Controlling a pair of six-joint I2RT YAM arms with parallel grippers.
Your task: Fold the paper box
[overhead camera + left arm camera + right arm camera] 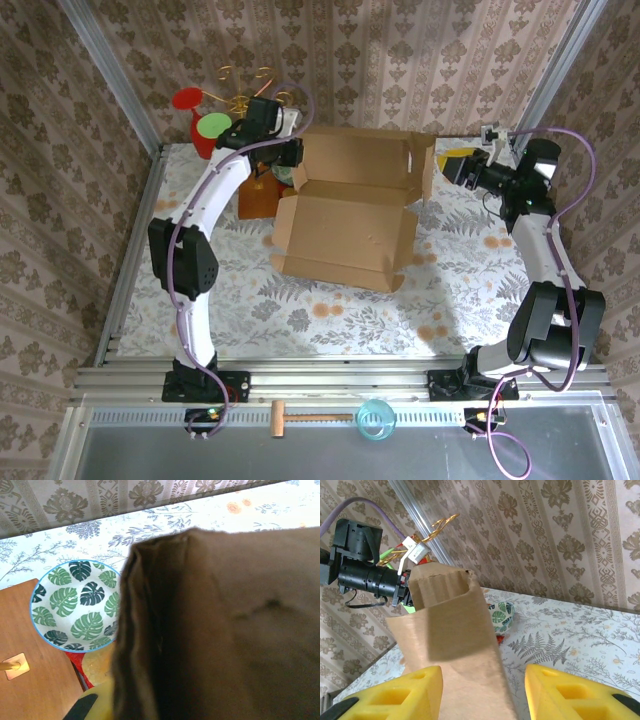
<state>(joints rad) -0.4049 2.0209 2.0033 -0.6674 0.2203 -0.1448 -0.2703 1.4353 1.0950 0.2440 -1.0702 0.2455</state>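
Table (300, 310) under a pale floral cloth, metal rails along its edges; brown damask wallpaper (400, 60) on the walls behind

Paper box (350, 215): plain brown card at mid-table toward the far side, half formed, back wall raised, front panel and flaps lying flat

Left gripper (290, 152): closed on the far left corner of the raised wall

Right gripper (484, 675): yellow fingers (395, 695) part open at the box's far right end, a card flap standing between them, nothing gripped

Leaf-print bowl (75, 605) just left of the box

Blurred paper box (225, 630) covers bowl (75, 605) right rim; board (30, 680) cut off.
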